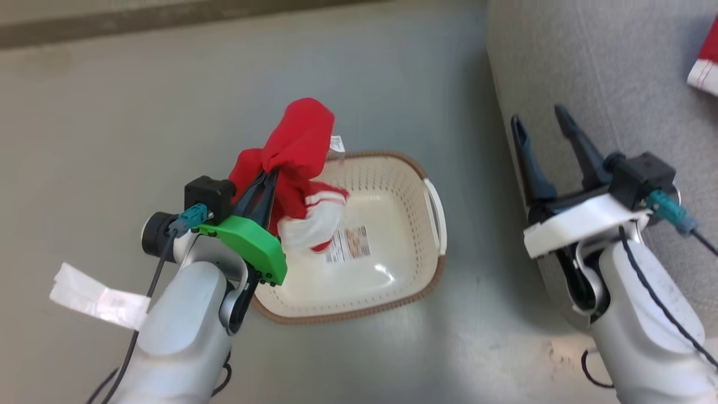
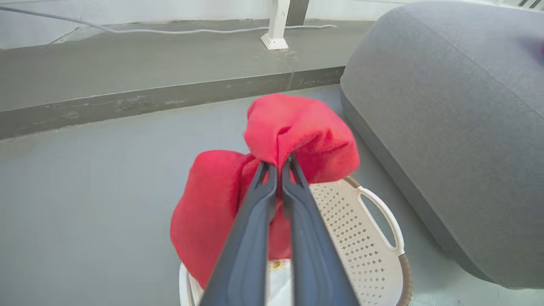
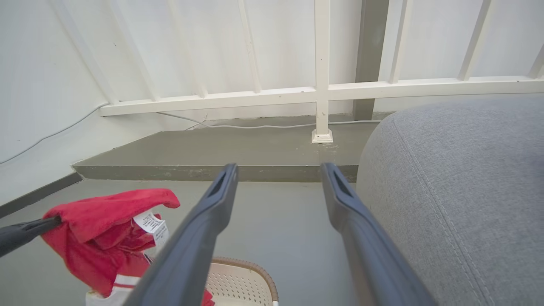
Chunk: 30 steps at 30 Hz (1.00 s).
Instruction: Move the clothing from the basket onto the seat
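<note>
Left tool (image 1: 268, 178) clamped on red garment (image 1: 300, 140), held above basket (image 1: 387, 168); right tool (image 1: 538, 115) fingers apart, empty, next to grey seat (image 1: 589, 67).

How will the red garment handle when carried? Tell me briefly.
Likely floppy: the garment bunches and droops from the shut jaws of the left gripper. Probably light: one pinch holds it above the basket. Its hanging striped end might snag the rim.

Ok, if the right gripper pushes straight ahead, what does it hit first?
Likely the raised step beyond bare floor; the seat lies close beside the right gripper, clearance unclear.
</note>
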{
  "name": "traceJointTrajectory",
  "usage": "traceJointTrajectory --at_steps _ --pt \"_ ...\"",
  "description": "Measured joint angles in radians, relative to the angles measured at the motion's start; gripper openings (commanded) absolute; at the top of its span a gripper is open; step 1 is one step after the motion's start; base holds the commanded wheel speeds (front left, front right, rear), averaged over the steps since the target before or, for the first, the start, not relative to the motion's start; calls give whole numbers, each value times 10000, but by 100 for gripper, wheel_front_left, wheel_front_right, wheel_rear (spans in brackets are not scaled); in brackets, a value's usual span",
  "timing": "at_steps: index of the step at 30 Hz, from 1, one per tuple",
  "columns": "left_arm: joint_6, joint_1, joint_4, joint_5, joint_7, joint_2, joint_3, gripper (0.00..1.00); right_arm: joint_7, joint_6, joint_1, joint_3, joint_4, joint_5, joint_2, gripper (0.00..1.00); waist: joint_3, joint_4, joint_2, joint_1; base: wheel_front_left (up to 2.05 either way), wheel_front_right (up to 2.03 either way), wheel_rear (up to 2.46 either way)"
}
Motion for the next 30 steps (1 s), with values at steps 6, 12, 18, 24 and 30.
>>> traceJointTrajectory --at_steps 6,12,18,24,30 --pt "0 380 -617 -79 -84 -8 238 0 0 2 535 134 224 35 90 100 -850 152 0 0 0 0 0" --pt "0 859 -1375 -79 -88 -12 293 0 0 4 999 253 382 205 163 100 -1677 221 0 0 0 0 0" --pt "-67 1285 -2337 -77 -88 -8 320 0 84 2 1517 368 451 280 190 100 -2444 243 0 0 0 0 0" --pt "-69 1373 -3544 -79 -88 -8 470 0 196 0 1916 437 441 351 207 100 -2990 281 0 -1 0 0 0" --pt "-73 1532 -4637 -75 -119 -6 489 0 368 0 2106 596 324 355 291 100 -3436 332 0 -1 0 0 0"
